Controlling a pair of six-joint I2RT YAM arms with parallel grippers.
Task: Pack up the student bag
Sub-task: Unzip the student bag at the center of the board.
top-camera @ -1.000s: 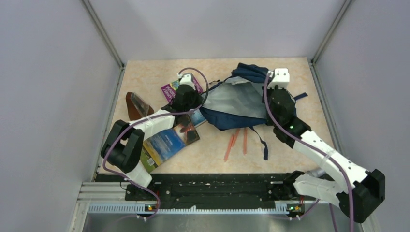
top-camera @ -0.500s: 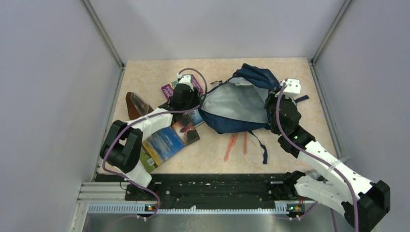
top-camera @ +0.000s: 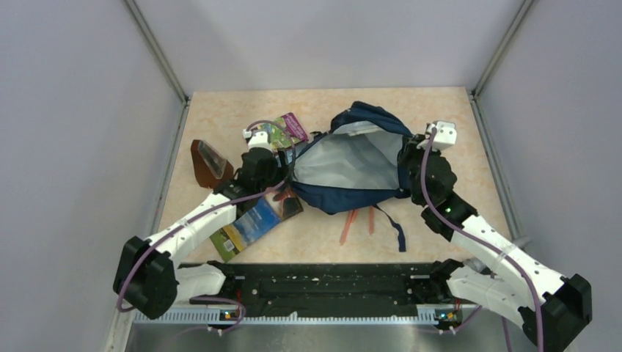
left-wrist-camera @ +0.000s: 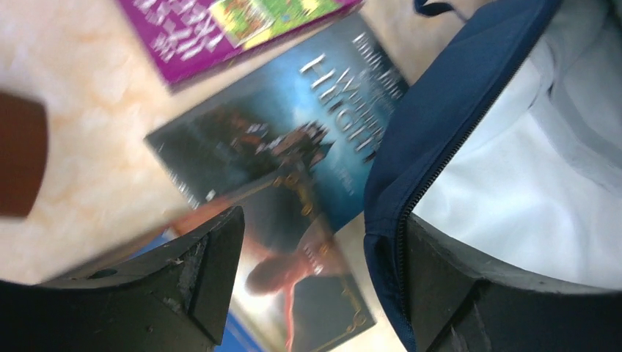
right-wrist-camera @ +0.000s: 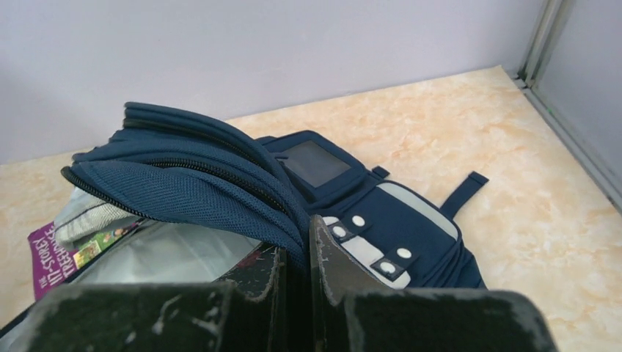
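The student bag (top-camera: 352, 158) lies on the table, navy blue, its mouth wide open and showing pale grey lining (left-wrist-camera: 528, 183). My right gripper (right-wrist-camera: 295, 253) is shut on the bag's upper blue rim (right-wrist-camera: 220, 194) at the right side of the mouth, holding it up; in the top view this right gripper (top-camera: 405, 158) sits at the bag's right edge. My left gripper (left-wrist-camera: 315, 249) is open at the left side of the mouth, and the zip rim (left-wrist-camera: 411, 191) runs just inside its right finger (left-wrist-camera: 469, 293). From above, the left gripper (top-camera: 284, 176) is beside the books.
Beside the bag lie a purple book (top-camera: 282, 130), a dark book with a castle cover (left-wrist-camera: 293, 161) and a blue landscape book (top-camera: 253, 220). A brown case (top-camera: 209, 163) stands at the left. Orange pens (top-camera: 357, 216) lie in front of the bag near a loose strap (top-camera: 392, 227).
My left gripper has opened, let go of the bag's left rim and drawn back toward the near left. The right gripper has held its rim about in place, and the mouth has spread wider.
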